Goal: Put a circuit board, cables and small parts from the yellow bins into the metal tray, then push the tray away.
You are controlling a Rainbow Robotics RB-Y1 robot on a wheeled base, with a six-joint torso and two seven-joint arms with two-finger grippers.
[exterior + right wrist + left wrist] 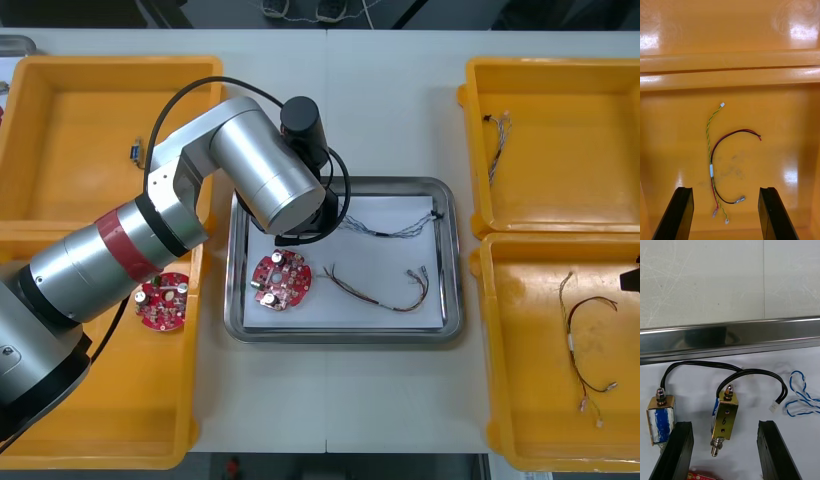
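Observation:
The metal tray (452,300), white inside, holds a red circuit board (282,280), a twisted blue and white cable (395,228) and a red and yellow cable (385,290). My left arm (270,175) reaches over the tray's far left corner. There my left gripper (724,453) stands open just above the white floor. A small metal part (724,418) with a black cable lies between its fingers, touching neither. A second small metal part (661,420) lies beside one finger. My right gripper (724,213) hangs open over a red, black and yellow cable (715,157) in the near right bin (500,400).
Another circuit board (163,300) lies in the near left bin (100,440). The far left bin (60,120) holds a small metal part (133,152). A cable (497,135) lies in the far right bin (590,90). The tray's shiny rim (730,339) runs just beyond the left fingers.

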